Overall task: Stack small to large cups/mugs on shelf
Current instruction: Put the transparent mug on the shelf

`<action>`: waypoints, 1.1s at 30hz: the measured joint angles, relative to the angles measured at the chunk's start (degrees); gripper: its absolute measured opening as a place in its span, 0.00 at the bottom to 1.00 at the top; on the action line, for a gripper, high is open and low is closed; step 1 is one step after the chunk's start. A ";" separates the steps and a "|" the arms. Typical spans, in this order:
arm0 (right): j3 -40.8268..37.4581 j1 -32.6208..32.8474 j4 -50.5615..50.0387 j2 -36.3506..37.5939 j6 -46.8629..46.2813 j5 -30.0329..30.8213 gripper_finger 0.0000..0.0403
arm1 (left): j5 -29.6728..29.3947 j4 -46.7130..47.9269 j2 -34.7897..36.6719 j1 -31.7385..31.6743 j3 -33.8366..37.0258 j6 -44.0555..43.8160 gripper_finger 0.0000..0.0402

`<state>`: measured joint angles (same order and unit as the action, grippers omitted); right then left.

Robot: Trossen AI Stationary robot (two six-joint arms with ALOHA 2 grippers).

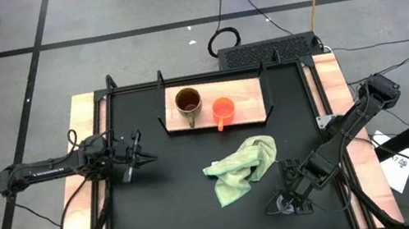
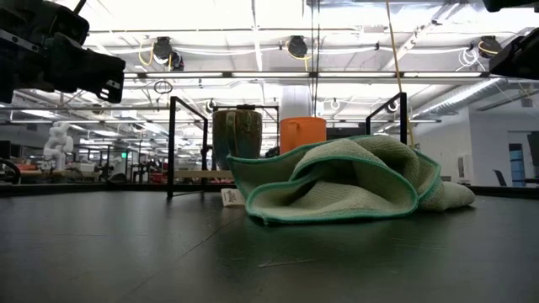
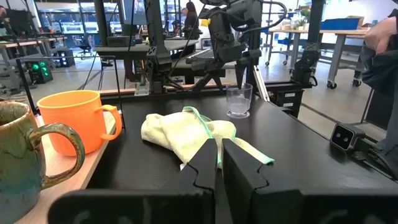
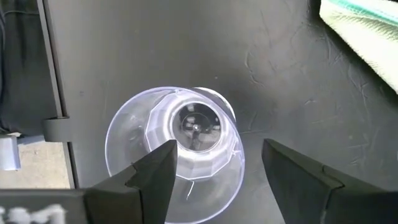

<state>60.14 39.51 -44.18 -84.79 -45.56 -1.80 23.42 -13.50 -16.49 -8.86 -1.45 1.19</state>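
One clear glass cup (image 4: 177, 146) stands upright directly beneath the spread right claw (image 4: 214, 165), ungripped.

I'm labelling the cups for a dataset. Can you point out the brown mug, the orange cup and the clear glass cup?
brown mug (image 1: 188, 100): high view, its open mouth.
orange cup (image 1: 224, 109): high view, its open mouth.
clear glass cup (image 4: 186, 134): right wrist view, inner base seen from above.

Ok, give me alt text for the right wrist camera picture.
Seen from straight above, a clear glass cup stands upright on the black tabletop, with the right gripper open over it, one finger over its rim. A green cloth edges one corner.
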 joint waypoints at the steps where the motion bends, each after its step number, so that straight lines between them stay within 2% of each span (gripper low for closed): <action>1: 0.00 0.00 0.08 0.00 0.00 0.00 0.57 | 0.00 0.00 0.00 0.01 0.00 0.00 0.06; 7: 0.00 0.00 0.24 0.00 0.69 0.04 0.55 | 0.02 0.00 0.00 0.01 0.00 0.01 0.06; 19: -0.04 -0.07 0.55 -1.64 2.73 0.22 0.44 | 0.02 0.00 0.00 0.02 0.00 0.02 0.06; 27: -0.04 -0.11 -2.60 -1.71 2.75 1.75 0.30 | 0.02 0.02 0.00 0.01 0.00 0.00 0.06; 33: -0.04 -0.13 -2.69 -1.73 3.75 1.73 0.12 | 0.02 0.55 0.00 0.02 0.00 0.02 0.06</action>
<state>60.10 39.38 -46.87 -86.52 -41.81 -0.08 23.44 -12.95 -16.49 -8.84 -1.45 1.21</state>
